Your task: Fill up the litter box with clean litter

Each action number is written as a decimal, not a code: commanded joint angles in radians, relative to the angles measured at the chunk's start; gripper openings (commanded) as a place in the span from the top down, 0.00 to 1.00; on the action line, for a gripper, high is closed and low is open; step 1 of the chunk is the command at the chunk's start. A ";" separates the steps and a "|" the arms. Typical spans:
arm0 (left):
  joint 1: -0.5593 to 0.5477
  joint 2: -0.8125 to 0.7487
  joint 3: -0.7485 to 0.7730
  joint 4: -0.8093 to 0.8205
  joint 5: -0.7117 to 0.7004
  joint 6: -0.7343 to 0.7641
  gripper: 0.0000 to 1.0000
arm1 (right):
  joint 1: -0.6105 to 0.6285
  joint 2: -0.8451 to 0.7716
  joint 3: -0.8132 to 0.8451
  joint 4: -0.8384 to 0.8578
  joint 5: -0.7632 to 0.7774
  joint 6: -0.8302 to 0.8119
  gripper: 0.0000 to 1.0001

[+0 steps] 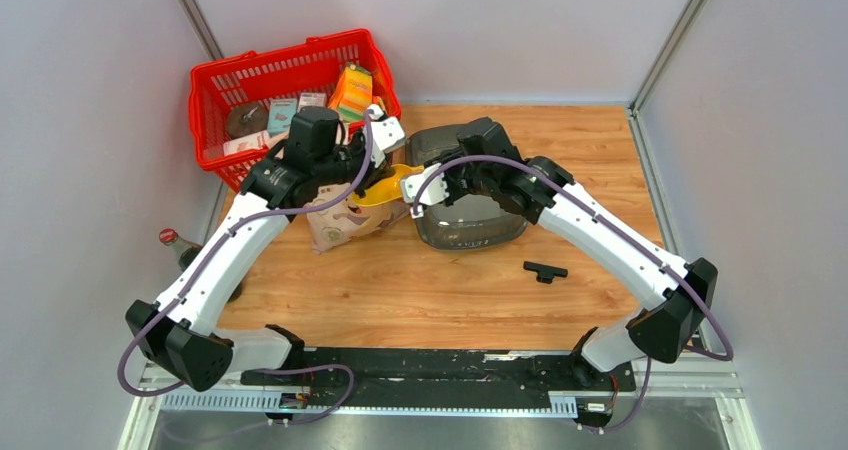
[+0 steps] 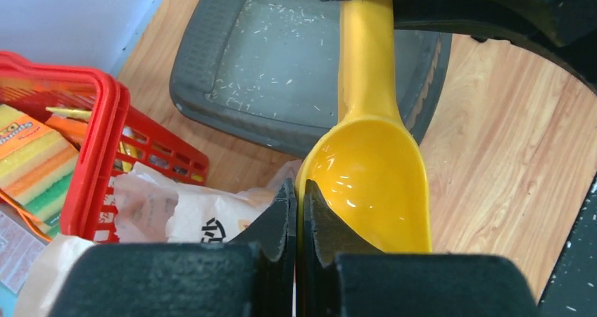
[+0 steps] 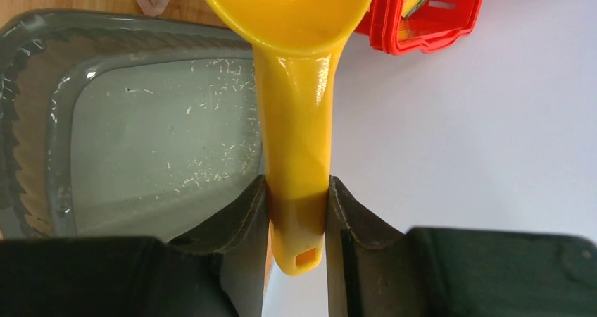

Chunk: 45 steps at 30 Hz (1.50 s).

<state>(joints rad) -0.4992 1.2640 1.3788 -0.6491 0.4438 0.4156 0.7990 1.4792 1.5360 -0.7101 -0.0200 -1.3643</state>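
**Ana:** Who has the scoop?

**Ben:** Both arms. The left gripper (image 2: pixel 301 190) is clenched on the thin rim of the yellow scoop (image 2: pixel 373 176), at the bowl end. The right gripper (image 3: pixel 296 188) is clamped around the handle. The handle crosses the left edge of the litter box (image 2: pixel 211 49), and the bowl hangs just outside that edge, over the paper bag (image 2: pixel 176 204).

**Ana:** And the litter?

**Ben:** Hardly any is where it belongs. The floor of the litter box carries only a thin scatter of pale grains (image 3: pixel 211 67), and the scoop bowl is bare. I would guess the rest is in the bag, which slumps against the left side of the litter box. I cannot see inside it. The red basket (image 2: pixel 105 141) stands beyond the bag, further left of the litter box.

**Ana:** What worries you from here?

**Ben:** Two grips on one stiff scoop. If one arm moves before the other lets go, the scoop could twist or slip. The handle could also catch the rim of the litter box and shove the box. The left pinch is also on a glossy edge, so it looks easy to lose. After that comes the bag, which is soft. A push from the scoop might fold its mouth shut or tip it over. A loaded scoop tilted too soon would drop its grains on the wood short of the litter box.
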 commanded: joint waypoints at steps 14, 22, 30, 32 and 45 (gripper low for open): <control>0.056 -0.267 -0.397 0.543 0.148 -0.386 1.00 | -0.533 0.198 0.563 -0.212 -0.841 1.520 0.00; 0.056 -0.238 -0.412 0.632 0.078 -0.452 1.00 | -0.594 0.133 0.299 0.104 -1.126 1.858 0.00; 0.056 -0.140 -0.325 0.675 0.099 -0.443 1.00 | -0.549 0.170 0.282 0.133 -1.127 1.921 0.00; 0.054 -0.117 -0.311 0.687 0.093 -0.443 1.00 | -0.537 0.174 0.276 0.150 -1.118 1.929 0.01; 0.025 -0.017 -0.230 0.741 0.069 -0.446 1.00 | -0.500 0.236 0.340 0.189 -1.032 1.952 0.20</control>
<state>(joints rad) -0.4606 1.2449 1.1042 0.0273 0.5186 -0.0246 0.3012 1.7088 1.8210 -0.5770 -1.0851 0.5632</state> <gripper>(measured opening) 0.018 0.839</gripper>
